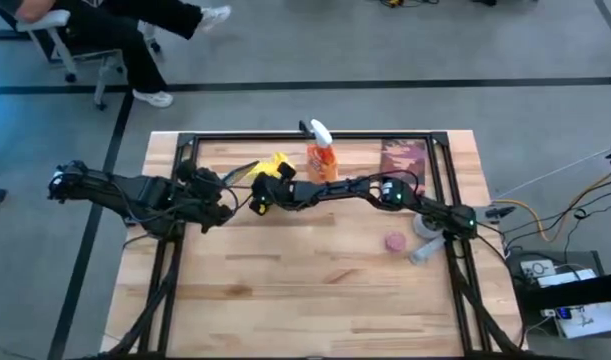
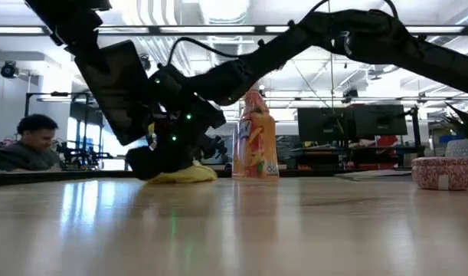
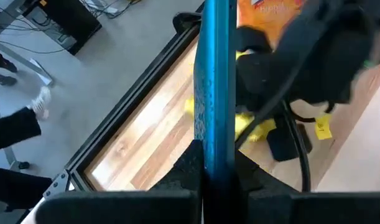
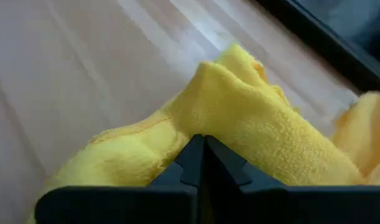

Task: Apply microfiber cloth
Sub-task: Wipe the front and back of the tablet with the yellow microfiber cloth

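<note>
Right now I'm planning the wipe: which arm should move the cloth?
The right. Its gripper is shut on the yellow cloth on the table. The left gripper holds the tablet on edge beside it, so it is busy.

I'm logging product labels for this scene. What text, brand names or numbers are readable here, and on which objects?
None can be read.
Orange spray bottle: label print too blurred; the left wrist view shows only a cut-off, illegible fragment.
Small yellow tag on the right arm: marking too small to read.
</note>
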Motion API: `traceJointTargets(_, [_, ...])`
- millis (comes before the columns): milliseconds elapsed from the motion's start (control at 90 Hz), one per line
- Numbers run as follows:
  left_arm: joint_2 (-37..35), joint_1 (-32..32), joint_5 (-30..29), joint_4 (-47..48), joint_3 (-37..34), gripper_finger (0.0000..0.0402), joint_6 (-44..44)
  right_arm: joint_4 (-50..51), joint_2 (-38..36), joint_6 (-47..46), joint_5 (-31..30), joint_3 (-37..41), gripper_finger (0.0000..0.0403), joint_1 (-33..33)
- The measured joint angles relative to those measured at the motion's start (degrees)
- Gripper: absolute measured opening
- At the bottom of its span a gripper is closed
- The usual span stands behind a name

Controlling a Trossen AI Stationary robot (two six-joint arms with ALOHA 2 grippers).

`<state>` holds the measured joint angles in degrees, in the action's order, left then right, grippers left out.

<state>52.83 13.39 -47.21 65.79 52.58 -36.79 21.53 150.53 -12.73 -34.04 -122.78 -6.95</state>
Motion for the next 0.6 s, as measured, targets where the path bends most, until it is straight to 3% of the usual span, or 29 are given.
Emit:
traceJointTargets(211, [0.07, 0.00, 0.09, 0.08, 0.00, 0.0009, 0.00, 13.79, -0.45, -8.10, -4.87, -0.11, 0.0000, 3.99])
traceJointTargets(367, [0.12, 0.01, 2.22, 0.19, 0.00, 0.0009, -0.15, 19.17, -0.47, -12.56, -5.22, -0.04, 0.0000, 8.36])
traceJointTargets(600, [0.38, 0.04, 2.84, 0.10, 0.00, 0.0009, -0.40, 21.69, -0.91, -13.36, 0.12, 0.09, 0.0000, 17.42])
